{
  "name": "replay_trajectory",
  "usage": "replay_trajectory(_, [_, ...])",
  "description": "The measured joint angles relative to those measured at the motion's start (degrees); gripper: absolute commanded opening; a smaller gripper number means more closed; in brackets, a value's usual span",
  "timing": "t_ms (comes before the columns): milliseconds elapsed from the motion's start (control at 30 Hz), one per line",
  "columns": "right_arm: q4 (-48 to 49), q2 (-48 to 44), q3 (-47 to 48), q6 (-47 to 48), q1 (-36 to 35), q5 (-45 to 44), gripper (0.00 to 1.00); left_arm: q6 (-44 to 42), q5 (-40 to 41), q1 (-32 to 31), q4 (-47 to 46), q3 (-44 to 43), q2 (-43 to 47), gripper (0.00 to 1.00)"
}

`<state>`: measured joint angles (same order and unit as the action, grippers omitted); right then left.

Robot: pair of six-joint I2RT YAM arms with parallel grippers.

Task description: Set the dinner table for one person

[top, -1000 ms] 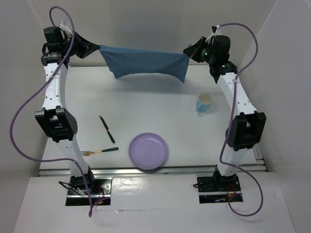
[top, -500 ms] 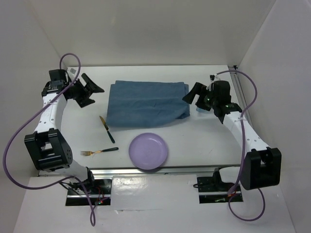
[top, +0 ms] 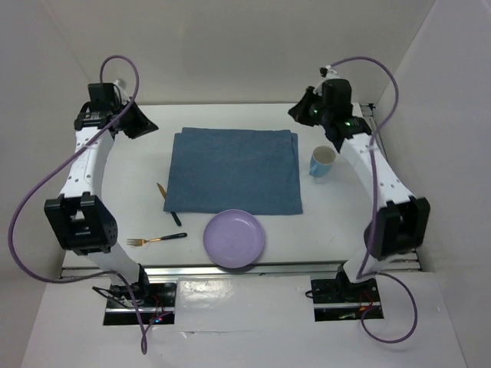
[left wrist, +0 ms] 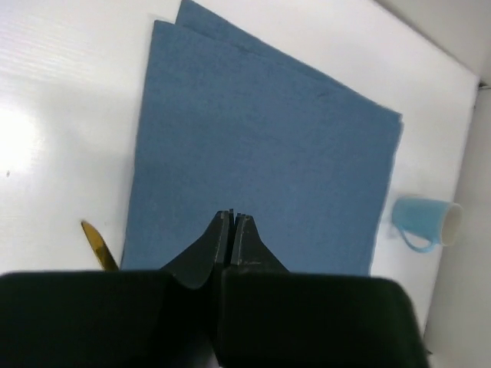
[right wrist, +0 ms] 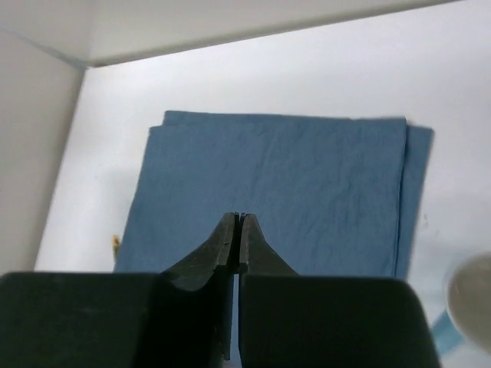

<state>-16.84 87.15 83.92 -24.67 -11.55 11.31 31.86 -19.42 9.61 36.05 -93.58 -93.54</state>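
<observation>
A blue cloth placemat [top: 234, 170] lies flat and spread on the white dinner table [top: 337, 218]. Its near left edge covers the middle of a knife [top: 176, 218], whose gold tip [left wrist: 98, 245] sticks out. My left gripper [top: 148, 126] hovers off the mat's far left corner, shut and empty, and in the left wrist view [left wrist: 232, 217] it is above the cloth [left wrist: 268, 146]. Off the far right corner my right gripper [top: 297, 113] is also shut on nothing, and the right wrist view [right wrist: 240, 217] looks down on the mat [right wrist: 276, 184].
A purple plate [top: 234, 238] sits at the near edge, just touching the mat's front edge. A fork [top: 157, 239] lies left of the plate. A light blue cup [top: 322, 161] stands right of the mat. Metal rails [top: 230, 270] run along the near edge.
The cloth, first held stretched in the air by both grippers, was laid on the table and let go. Both grippers have since moved to the far corners and shut.
</observation>
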Motion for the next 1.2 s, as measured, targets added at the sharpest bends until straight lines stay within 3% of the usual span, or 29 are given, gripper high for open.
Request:
replay_trajectory(133, [-3.67, 14.43, 11.89, 2.29, -4.09, -4.55, 0.0, -0.15, 3.89, -3.69, -0.13, -4.15, -9.86, 0.0])
replay_trajectory(267, [-9.68, 29.09, 22.38, 4.11, -6.54, -7.13, 0.0, -0.31, 7.23, -7.34, 2.95, -13.81, -23.52, 0.0])
replay_trajectory(433, [-15.39, 40.0, 25.55, 4.83, -7.19, -8.41, 0.0, -0.5, 9.68, -11.1, 5.44, -20.13, -34.01, 0.0])
replay_trajectory(833, [-16.57, 46.01, 23.5, 4.0, -3.96, -8.39, 0.0, -0.46, 14.29, -13.94, 7.65, -20.35, -41.31, 0.0])
replay_trajectory(1200, [-15.34, 50.71, 30.56, 3.1, -2.27, -7.43, 0.0, -0.2, 13.68, -13.92, 8.11, -27.04, -45.42, 0.0])
